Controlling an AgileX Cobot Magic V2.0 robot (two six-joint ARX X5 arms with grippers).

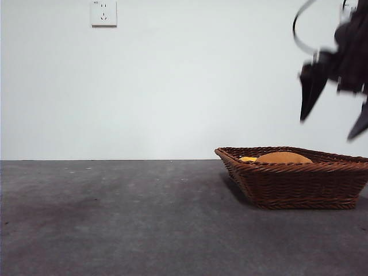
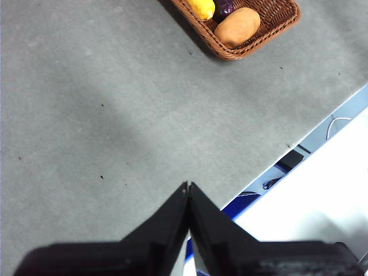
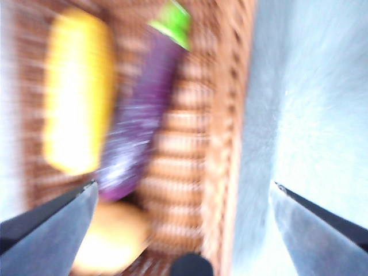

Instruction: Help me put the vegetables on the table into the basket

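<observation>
Front view – basket: the shallow dark brown woven wicker basket stands on the dark grey matte table near one side edge; the top of the smooth orange-brown potato-like lump and a sliver of the yellow corn-cob oblong show above its rim.
Front view – right gripper: hangs above the basket, jaws spread, holding nothing.
Left wrist view – left gripper: waits over bare table well apart from the basket, by the table's edge; jaws pressed together, empty.
Left wrist view – contents: corn, potato and a small dark purple piece all lie inside the basket.
Right wrist view – right gripper: blurred; jaws wide apart above corn and the purple, green-capped eggplant-like piece.
Status: no vegetable visible on the table; task looks still under way.
Handling: items likely light, rigid, smooth; the potato may slip, so grip across its narrow middle.
</observation>
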